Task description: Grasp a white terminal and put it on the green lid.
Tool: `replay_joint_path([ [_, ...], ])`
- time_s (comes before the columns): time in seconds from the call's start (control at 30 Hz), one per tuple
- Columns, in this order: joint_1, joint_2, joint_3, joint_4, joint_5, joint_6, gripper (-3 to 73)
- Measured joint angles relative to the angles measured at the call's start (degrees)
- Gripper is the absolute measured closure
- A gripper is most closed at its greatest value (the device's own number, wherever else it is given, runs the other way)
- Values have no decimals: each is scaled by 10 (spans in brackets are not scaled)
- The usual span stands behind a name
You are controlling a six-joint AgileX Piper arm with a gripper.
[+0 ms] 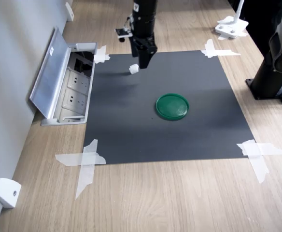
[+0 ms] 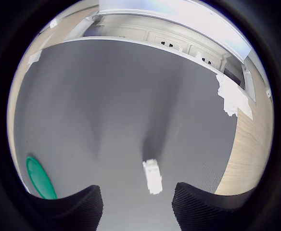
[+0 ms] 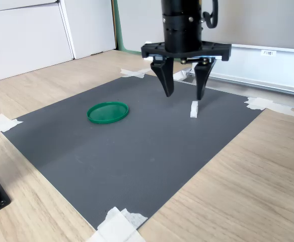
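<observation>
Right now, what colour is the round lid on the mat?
Dark green. The green lid shows best in the first exterior view, lying on the dark grey mat.

In the second exterior view the gripper (image 3: 184,94) hung with its fingers (image 3: 165,80) spread above the dark mat (image 3: 137,141), the white terminal (image 3: 194,109) just below its right finger and the green lid (image 3: 107,112) well left.

I saw a matt, finely textured dark mat (image 3: 137,146) on a wood-grain table (image 1: 179,198); the green lid (image 1: 172,106) looked glossy plastic.
</observation>
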Motion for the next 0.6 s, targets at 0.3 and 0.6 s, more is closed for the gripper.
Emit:
replay_joint_path([
  [0.3,0,44,-9,0,-4,3,89],
  [0.6,0,59,-9,-5,-15,5,322],
])
